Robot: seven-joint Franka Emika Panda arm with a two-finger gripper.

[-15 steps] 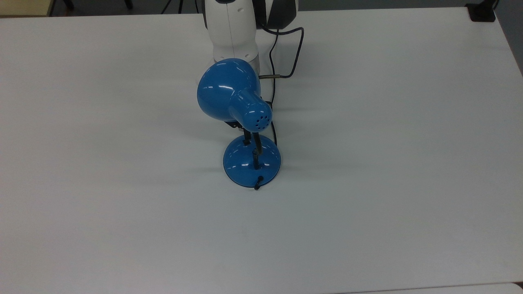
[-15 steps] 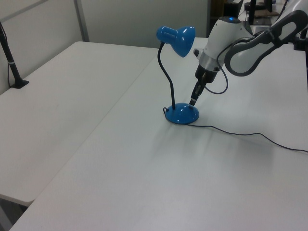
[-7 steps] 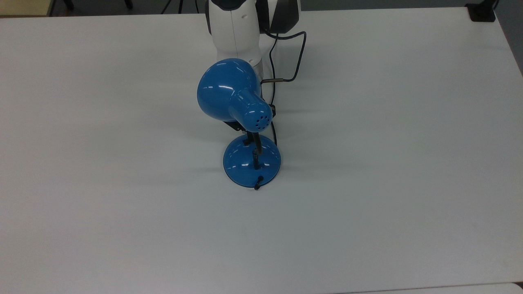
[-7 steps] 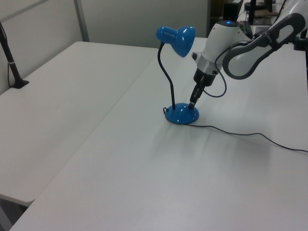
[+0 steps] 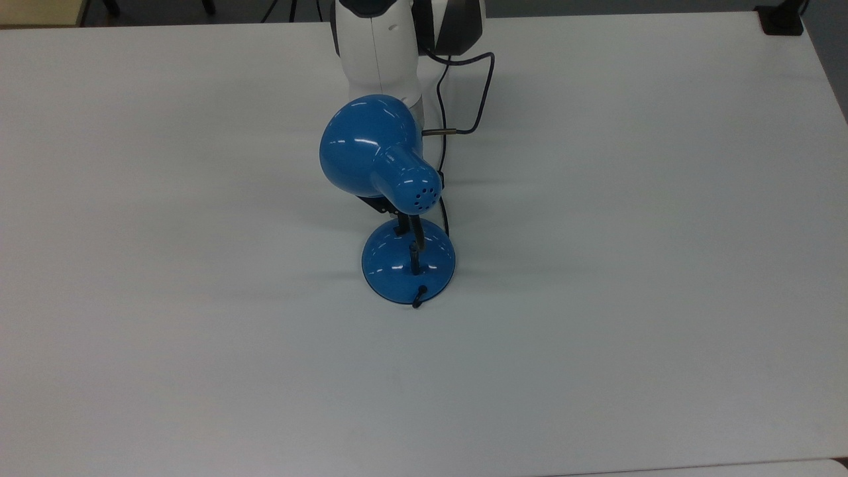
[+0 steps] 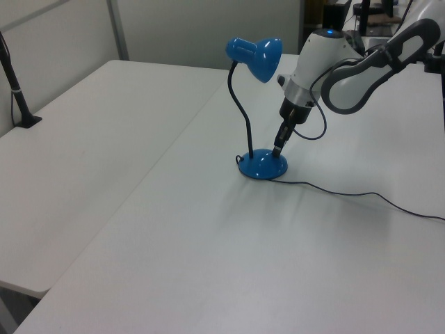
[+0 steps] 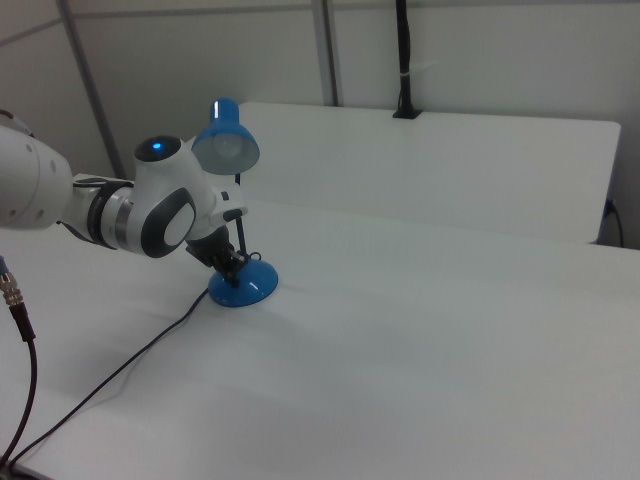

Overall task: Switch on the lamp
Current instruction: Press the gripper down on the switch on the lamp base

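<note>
Near the middle of a white desk [image 5: 199,331], a small glossy blue lamp [image 5: 408,262], upright on its round domed base [image 6: 263,165]. From the base, a black gooseneck [image 6: 240,111] rising in a curve to a bell-shaped shade [image 6: 254,56] with small vent holes in its narrow end [image 5: 424,193]. Shade well above the base, mouth toward the robot arm [image 6: 354,66] in the left view, and pointing toward the top view's upper left. No visible glow from the shade's mouth [image 7: 228,150] in the right view. Black cord [image 6: 361,196] trailing from the base across the desk toward the left view's right edge; in the right view, running from the base toward the right view's lower left corner.

Above the base's far edge in the left view, the gripper [image 6: 278,149], angled steeply down, tip at or just over the blue dome on the side toward the left view's right. In the top view, mostly behind the shade, with dark fingers [image 5: 399,228] reaching onto the upper part of the base beside the gooseneck's foot. In the right view, black tip [image 7: 232,268] low against the base's left side. Fingers narrow and close together as far as visible, nothing held between them; contact with the small black switch impossible to confirm.

Beyond the lamp, a second white desk [image 7: 450,150] adjoining the first, with a black post [image 7: 404,60] clamped at its far edge.
</note>
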